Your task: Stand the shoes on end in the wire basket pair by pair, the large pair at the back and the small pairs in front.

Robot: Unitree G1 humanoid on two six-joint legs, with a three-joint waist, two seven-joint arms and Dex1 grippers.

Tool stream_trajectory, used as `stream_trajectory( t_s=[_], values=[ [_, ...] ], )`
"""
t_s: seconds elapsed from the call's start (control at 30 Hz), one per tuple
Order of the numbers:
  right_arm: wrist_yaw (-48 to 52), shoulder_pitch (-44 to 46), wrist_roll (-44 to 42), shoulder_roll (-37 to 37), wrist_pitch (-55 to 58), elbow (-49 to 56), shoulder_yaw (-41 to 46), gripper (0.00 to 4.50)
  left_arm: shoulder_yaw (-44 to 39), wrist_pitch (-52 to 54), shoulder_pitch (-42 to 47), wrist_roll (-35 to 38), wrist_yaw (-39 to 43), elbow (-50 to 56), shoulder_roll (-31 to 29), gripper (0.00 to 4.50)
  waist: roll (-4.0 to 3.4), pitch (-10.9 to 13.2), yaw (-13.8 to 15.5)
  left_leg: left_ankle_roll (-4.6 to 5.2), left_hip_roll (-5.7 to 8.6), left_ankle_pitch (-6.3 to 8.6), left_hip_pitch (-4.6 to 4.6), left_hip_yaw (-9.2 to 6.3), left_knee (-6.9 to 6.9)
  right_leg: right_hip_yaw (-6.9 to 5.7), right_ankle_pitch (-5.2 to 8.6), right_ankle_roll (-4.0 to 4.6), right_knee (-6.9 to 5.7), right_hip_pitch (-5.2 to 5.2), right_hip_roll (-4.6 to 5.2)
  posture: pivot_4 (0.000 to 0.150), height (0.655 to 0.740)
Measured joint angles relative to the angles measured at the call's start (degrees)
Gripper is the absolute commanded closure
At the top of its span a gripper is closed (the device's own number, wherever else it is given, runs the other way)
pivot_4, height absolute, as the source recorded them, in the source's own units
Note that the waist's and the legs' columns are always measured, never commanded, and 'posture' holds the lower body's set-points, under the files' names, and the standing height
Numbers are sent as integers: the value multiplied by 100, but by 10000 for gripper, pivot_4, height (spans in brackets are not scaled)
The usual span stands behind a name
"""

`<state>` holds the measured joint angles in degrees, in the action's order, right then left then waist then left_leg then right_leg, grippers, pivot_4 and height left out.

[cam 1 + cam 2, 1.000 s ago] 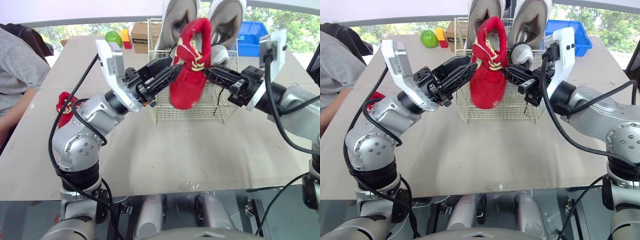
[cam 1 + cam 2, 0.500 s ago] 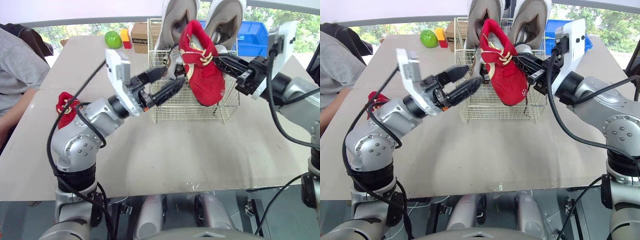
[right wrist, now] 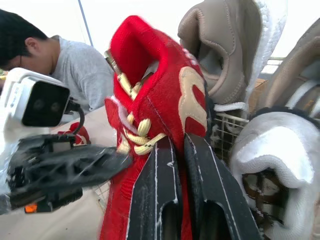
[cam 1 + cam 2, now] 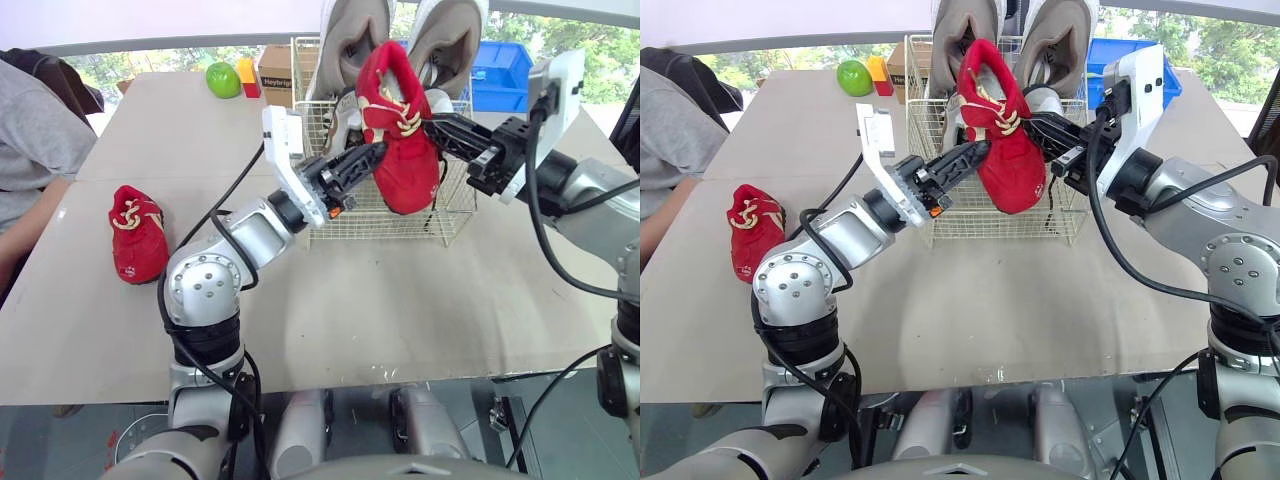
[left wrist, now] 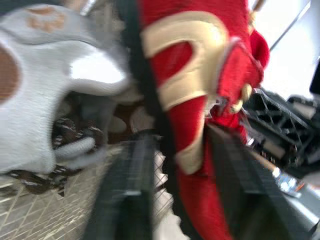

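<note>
Shoe point(image 4: 400, 140) hanging toe-down at basket point(image 4: 440, 215) front.
I am clamping its side in my right gripper point(image 4: 432, 125) to hold it on end; my left gripper point(image 4: 372, 155), fingers apart, is straddling the sole as a guide.

Cream-laced red shoe point(image 4: 402, 150), grey large shoes point(image 4: 356, 40), white wire basket point(image 4: 452, 208), green ball point(image 4: 224, 79), blue bin point(image 4: 508, 78)

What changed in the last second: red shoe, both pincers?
The red lace-up shoe shifted toward the robot's right along the front of the white wire basket, carried by the right pincer, which stays shut on it. The left pincer drew off the shoe, then came back against its sole side. The large grey shoes in the basket and the second red shoe on the table stayed put.
</note>
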<state>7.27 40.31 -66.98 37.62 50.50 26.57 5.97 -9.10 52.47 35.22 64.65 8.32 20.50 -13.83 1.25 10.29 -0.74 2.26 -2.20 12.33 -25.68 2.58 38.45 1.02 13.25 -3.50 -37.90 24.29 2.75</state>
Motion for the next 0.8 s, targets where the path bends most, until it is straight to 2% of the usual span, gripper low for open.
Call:
stream_trajectory(
  t_s=[0.03, 0.1, 0.13, 0.17, 0.2, 0.23, 0.33, 0.5, 0.53, 0.57, 0.63, 0.67, 0.7, 0.73, 0.8],
  values=[
    [7, 0, -7, -1, 13, 11, 11, 45000, 11, 55, 35, 30, 10, 0, -75, 44687, 0, 0, 4, 0, 0, 0, 0, 1, 0, -2, 0, 0, 0, 0, 0, 1500, 7400],
    [46, 1, -53, 4, 69, 26, 26, 45000, 21, 78, 52, 27, 71, 0, -184, 44979, 0, 0, 7, 0, 0, 0, 0, 3, -1, -1, 0, 0, 0, -1, 0, 1500, 7400],
    [106, 1, -84, 9, 93, 21, 40, 39219, 34, 77, 53, 7, 121, 0, -229, 45000, 0, 0, 7, 0, 1, 0, 0, 4, -1, -1, 0, 0, 0, -1, 0, 1500, 7400],
    [171, 5, -144, 11, 140, 18, 61, 35721, 61, 68, 60, -30, 190, 0, -279, 45000, 0, 0, 8, 0, 1, 0, 0, 5, 0, -1, 0, 0, 0, -1, 0, 1500, 7400],
    [223, 14, -177, 11, 182, 15, 64, 29360, 72, 57, 67, -64, 247, 0, -305, 45000, 0, 0, 9, 0, 1, 0, 1, 6, 0, -1, 0, 0, 0, -1, 0, 1500, 7400],
    [254, 33, -195, 12, 231, 5, 56, 27554, 102, 33, 69, -145, 339, 0, -335, 45000, 0, 0, 13, 0, 1, 0, 0, 7, 0, -1, 0, 1, 1, -1, 0, 1500, 7400],
    [310, 101, -194, 37, 353, -35, 43, 14438, 203, -64, 71, -307, 554, 0, -436, 45000, 0, 0, 15, 0, 2, 0, 0, 11, 0, -1, 0, 1, 2, -1, 0, 1500, 7400],
    [240, 304, -378, 2, 643, -272, 47, 14438, 366, -328, 58, -806, 1058, 5, -669, 45000, 0, 0, 12, 0, 2, 0, 0, 13, -1, -1, 0, 1, 2, 0, 0, 1500, 7400],
    [217, 320, -391, -4, 688, -296, 50, 20157, 404, -395, 46, -896, 1141, 15, -699, 45000, 0, 0, 13, 0, 1, 0, -1, 13, -1, -2, 1, 1, 3, 0, 0, 1500, 7400],
    [172, 331, -398, -15, 723, -311, 51, 21847, 424, -454, 21, -966, 1200, 30, -703, 45000, 0, 0, 15, 0, 1, 0, -1, 13, -2, -2, 1, 1, 3, 0, 1, 1500, 7400],
    [87, 340, -403, -16, 794, -354, 76, 30858, 451, -523, -8, -1059, 1272, 39, -705, 45000, 0, 0, 21, 0, 1, 0, -2, 13, -2, -1, 0, 1, 5, 0, 1, 1500, 7400],
    [66, 340, -403, -16, 821, -366, 78, 37635, 460, -585, -46, -1127, 1328, 58, -720, 45000, 0, 0, 17, 0, 1, 0, -2, 12, -2, 0, 0, 1, 5, 0, 2, 1500, 7400],
    [67, 340, -413, -15, 828, -366, 79, 39165, 467, -621, -68, -1163, 1364, 84, -731, 45000, 0, 0, 15, 0, 1, 0, -2, 12, -2, 0, 0, 1, 5, 0, 1, 1500, 7400],
    [70, 340, -428, -14, 839, -354, 89, 43053, 477, -695, -105, -1239, 1443, 125, -757, 45000, 0, 0, 14, 0, 1, 0, -2, 11, -3, 0, 0, 1, 5, 0, 1, 1500, 7400],
    [108, 330, -454, 25, 872, -224, 125, 44557, 515, -921, -233, -1416, 1695, 272, -871, 45000, 0, 0, 12, 0, 0, 0, -2, 12, -6, -1, 1, 1, 5, 2, 1, 1500, 7400]
  ],
)
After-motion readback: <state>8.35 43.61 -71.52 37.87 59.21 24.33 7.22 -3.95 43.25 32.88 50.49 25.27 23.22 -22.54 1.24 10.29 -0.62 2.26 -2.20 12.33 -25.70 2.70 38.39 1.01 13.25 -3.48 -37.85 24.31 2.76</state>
